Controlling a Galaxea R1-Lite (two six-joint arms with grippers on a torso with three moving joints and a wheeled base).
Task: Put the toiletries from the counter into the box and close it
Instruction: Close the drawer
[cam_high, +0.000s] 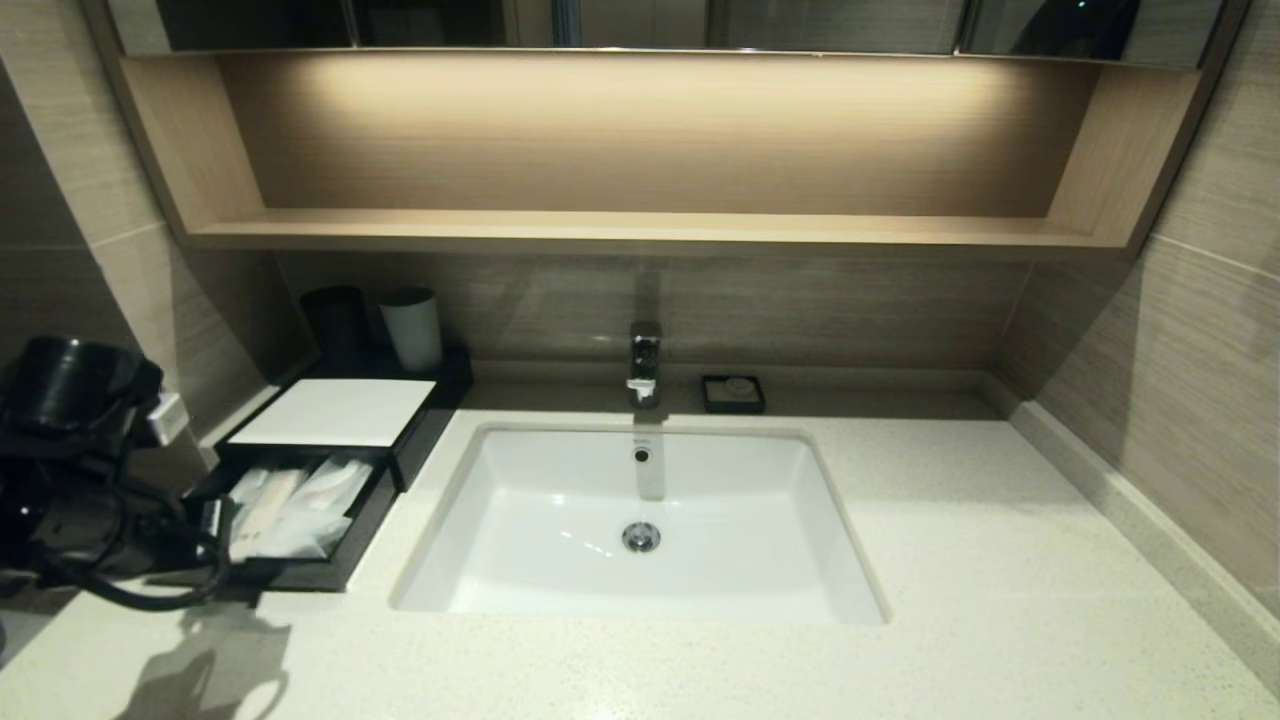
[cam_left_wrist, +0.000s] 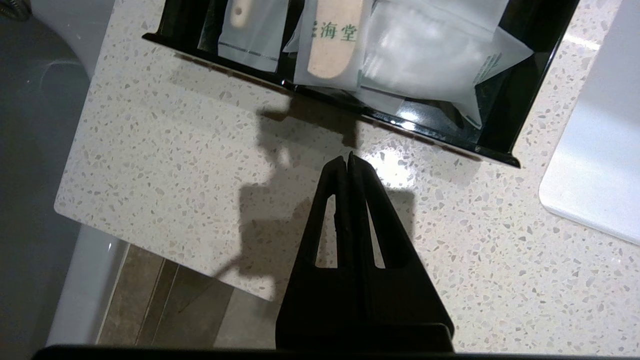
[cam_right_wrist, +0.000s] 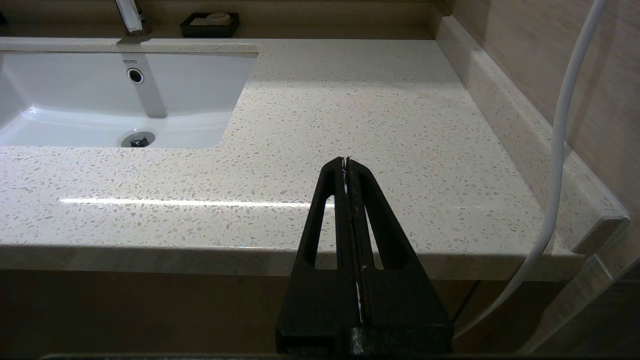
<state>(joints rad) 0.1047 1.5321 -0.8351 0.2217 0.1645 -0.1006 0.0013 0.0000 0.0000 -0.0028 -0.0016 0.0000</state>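
The box (cam_high: 335, 412) sits left of the sink (cam_high: 560, 560) on the counter (cam_left_wrist: 175, 150), drawer out, toiletries (cam_left_wrist: 332, 45) inside; one packet reads 海堂 in green. "TOTO" marks the basin. Left hand (cam_left_wrist: 348, 157) pressed closed, empty, before the drawer; right hand (cam_right_wrist: 346, 161) likewise closed.

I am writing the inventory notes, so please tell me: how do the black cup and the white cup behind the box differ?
The black cup is dark and stands nearer the left wall; the white cup is pale and stands nearer the faucet. The black cup almost merges with the shadow, while the white cup stands out clearly. Both stand upright, side by side, behind the box.
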